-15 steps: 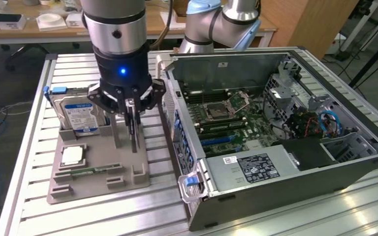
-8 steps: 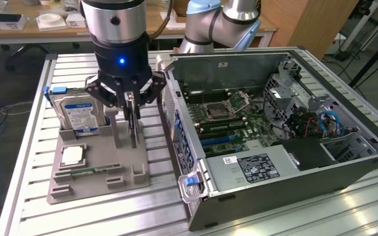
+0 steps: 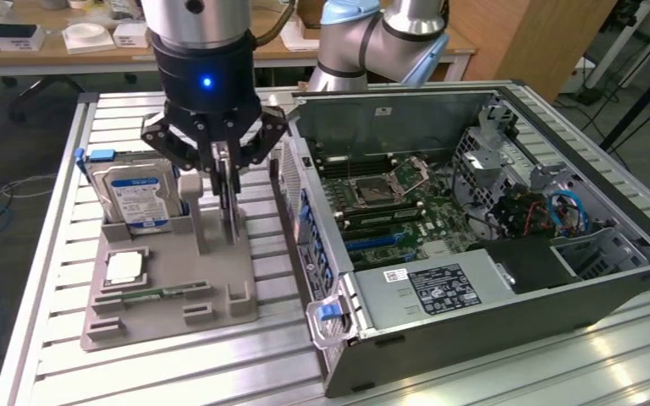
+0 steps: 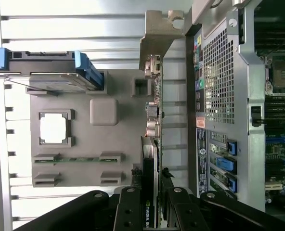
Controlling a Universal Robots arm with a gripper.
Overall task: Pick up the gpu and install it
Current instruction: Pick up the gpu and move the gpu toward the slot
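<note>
Where the exterior view comes closest, a gray parts tray point(image 3: 145, 326) lies on a slatted metal table point(image 3: 99, 376). A narrow green memory stick point(image 3: 153, 293) rests in a slot near the tray's front edge, and a square processor chip point(image 3: 124, 268) sits in a pocket just behind it. Farther back, the gripper point(image 3: 228, 173) hangs over the tray, its jaws drawn partway together on the top edge of the gpu point(image 3: 230, 203). The card stands upright and edge-on between the fingers, reaching down beside a gray holder post; whether it still touches the tray cannot be told. A silver hard drive point(image 3: 133, 194) with a blue-and-white label stands just beside it, toward the exterior view's left. On the exterior view's right lies an open computer case point(image 3: 472, 338), motherboard point(image 3: 382, 182) exposed. Beyond are the arm point(image 3: 371, 42) and a wooden desk point(image 3: 77, 59).
</note>
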